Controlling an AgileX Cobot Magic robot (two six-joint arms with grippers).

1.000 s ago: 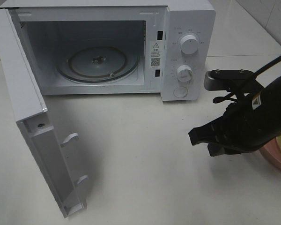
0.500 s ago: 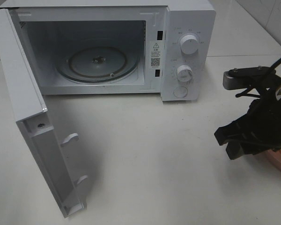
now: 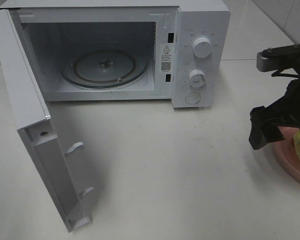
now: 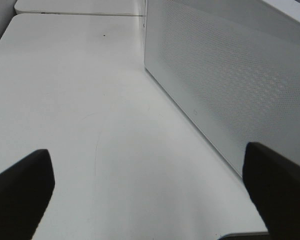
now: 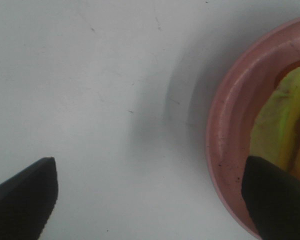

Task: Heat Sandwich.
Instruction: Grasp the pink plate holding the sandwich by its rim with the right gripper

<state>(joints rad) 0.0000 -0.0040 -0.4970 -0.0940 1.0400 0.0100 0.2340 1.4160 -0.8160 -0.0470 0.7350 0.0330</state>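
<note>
The right gripper (image 5: 150, 197) has swung from mid-table out to the pink plate (image 5: 225, 135) and spread its jaws wide and empty, poised beside the sandwich (image 5: 277, 130) lying on it, so pickup seems next, with the microwave (image 3: 200, 20) standing open and the left gripper (image 4: 150, 195) likewise spread.

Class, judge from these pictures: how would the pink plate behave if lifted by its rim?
The pink plate looks rigid with a raised rim, so probably grippable without bending. Its glossy surface may slip. Lifted by one edge, it could tilt and the sandwich might slide.
</note>
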